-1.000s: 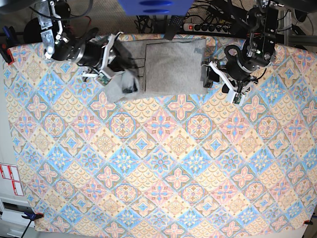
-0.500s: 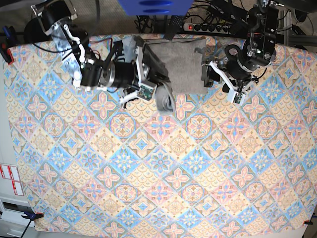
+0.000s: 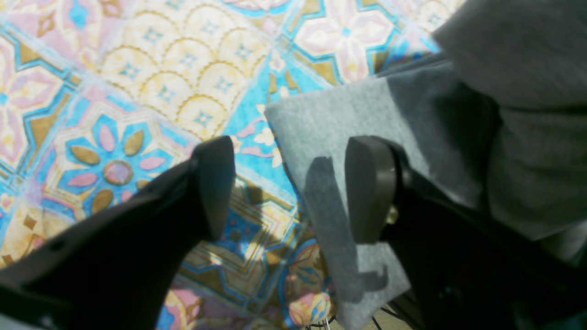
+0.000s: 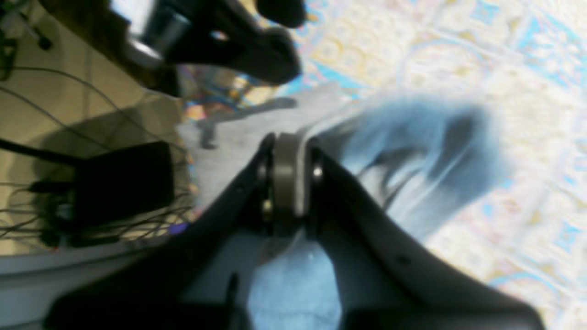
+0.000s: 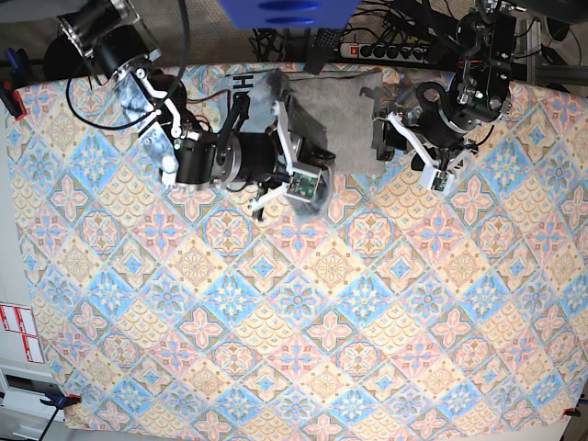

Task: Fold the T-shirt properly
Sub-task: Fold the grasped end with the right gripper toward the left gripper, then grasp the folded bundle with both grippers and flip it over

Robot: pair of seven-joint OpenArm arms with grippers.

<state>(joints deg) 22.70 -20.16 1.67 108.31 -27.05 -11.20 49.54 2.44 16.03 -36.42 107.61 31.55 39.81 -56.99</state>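
The heather-grey T-shirt [image 5: 340, 115] lies bunched at the table's far edge, with black lettering [image 5: 241, 83] showing at its left. My right gripper [image 5: 308, 179] reaches across from the left and is shut on a fold of the shirt lifted over its middle. In the right wrist view the right gripper [image 4: 288, 178] pinches grey cloth [image 4: 412, 151], which trails away blurred. My left gripper [image 5: 386, 138] stands open at the shirt's right edge. In the left wrist view the left gripper [image 3: 293, 188] straddles the edge of a flat shirt corner [image 3: 357, 110], holding nothing.
A patterned tablecloth [image 5: 294, 322] covers the table. A power strip [image 5: 381, 50] and cables lie behind the far edge, with a blue object [image 5: 285, 14] above. A black box [image 4: 124, 183] with cables sits on the floor beyond the edge. Labels [image 5: 18, 331] mark the left side.
My right arm has swept to the right, carrying the shirt's left part over the shirt's body. The left arm has stayed in place, open.
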